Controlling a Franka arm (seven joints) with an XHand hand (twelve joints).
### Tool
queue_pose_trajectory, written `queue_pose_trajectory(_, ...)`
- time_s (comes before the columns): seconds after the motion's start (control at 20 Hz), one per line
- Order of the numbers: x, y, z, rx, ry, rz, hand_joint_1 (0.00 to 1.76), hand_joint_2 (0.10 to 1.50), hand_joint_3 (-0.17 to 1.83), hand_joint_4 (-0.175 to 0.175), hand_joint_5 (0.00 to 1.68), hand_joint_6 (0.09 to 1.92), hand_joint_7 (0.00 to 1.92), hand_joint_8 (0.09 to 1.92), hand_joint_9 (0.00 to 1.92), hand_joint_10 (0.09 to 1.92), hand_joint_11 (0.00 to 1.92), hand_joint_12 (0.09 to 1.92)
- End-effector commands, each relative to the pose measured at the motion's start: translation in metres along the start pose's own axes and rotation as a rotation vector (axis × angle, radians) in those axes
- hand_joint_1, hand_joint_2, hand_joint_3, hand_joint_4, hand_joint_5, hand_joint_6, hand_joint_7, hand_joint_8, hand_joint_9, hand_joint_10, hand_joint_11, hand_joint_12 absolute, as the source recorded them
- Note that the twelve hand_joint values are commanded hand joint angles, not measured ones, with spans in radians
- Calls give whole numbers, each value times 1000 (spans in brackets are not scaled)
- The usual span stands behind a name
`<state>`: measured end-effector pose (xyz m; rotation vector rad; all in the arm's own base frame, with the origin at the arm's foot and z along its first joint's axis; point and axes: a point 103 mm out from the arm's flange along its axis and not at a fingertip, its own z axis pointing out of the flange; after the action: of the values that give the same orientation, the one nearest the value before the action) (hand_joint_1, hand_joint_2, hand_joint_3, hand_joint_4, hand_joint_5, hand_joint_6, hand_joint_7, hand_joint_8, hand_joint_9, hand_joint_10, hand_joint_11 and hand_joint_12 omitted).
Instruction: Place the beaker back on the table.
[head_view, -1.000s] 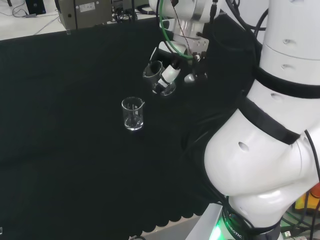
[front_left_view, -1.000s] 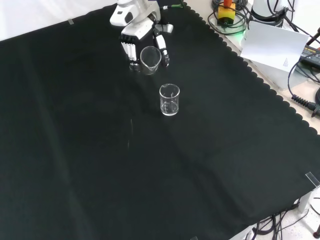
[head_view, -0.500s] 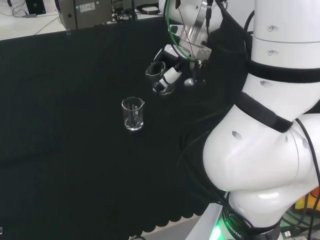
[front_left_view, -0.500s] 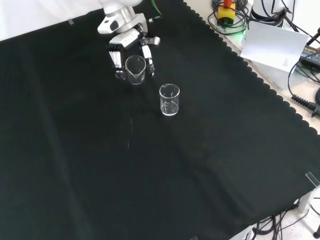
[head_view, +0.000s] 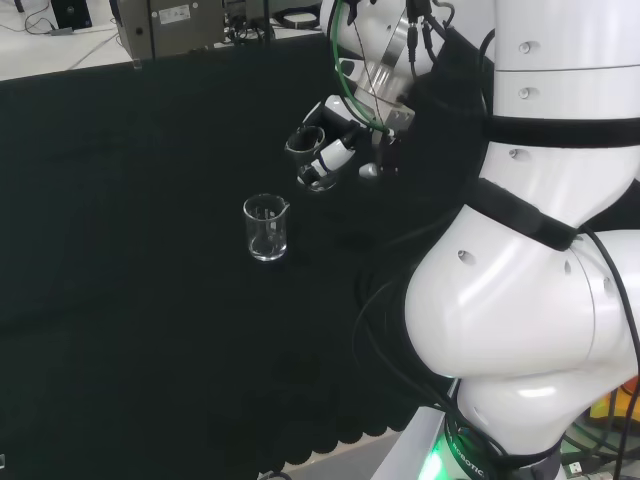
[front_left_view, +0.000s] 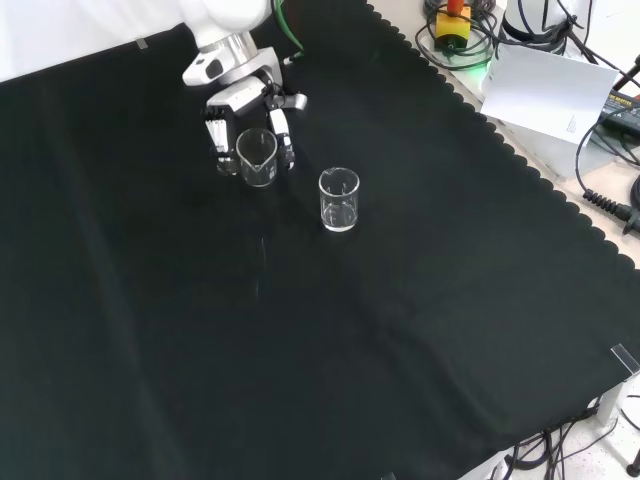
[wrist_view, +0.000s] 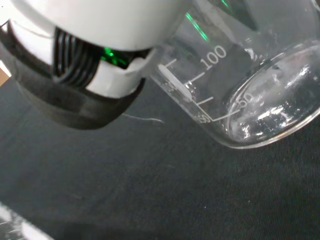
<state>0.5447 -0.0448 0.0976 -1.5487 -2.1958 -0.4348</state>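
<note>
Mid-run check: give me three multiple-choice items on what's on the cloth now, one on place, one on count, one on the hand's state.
1. In the front view, the free beaker stands where from the held beaker?
A. right
B. left
C. directly behind

2. How many beakers show in the front view?
A. one
B. two
C. four

3. The hand is:
A. open, away from glass
B. shut on nothing
C. shut on a beaker

Answers:
1 A: free beaker stands right of held beaker.
2 B: those two.
3 C: the hand has fingers flanking the held beaker.
</note>
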Motion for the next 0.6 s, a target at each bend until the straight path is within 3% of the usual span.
queue_pose_trajectory(0.05, -10, 13, 19, -11, 59, -5, 1317, 731, 452, -175, 1359, 403, 1425, 350, 1764, 87, 1448, 528)
queue_pose_trajectory(0.35, -18, 15, 26, -33, 116, -12, 1317, 737, 440, -175, 1356, 405, 1422, 352, 1738, 87, 1438, 527)
queue_pose_trajectory(0.6, -19, 19, 34, -15, 145, -11, 1314, 773, 380, -175, 1342, 415, 1408, 360, 1711, 87, 1407, 535)
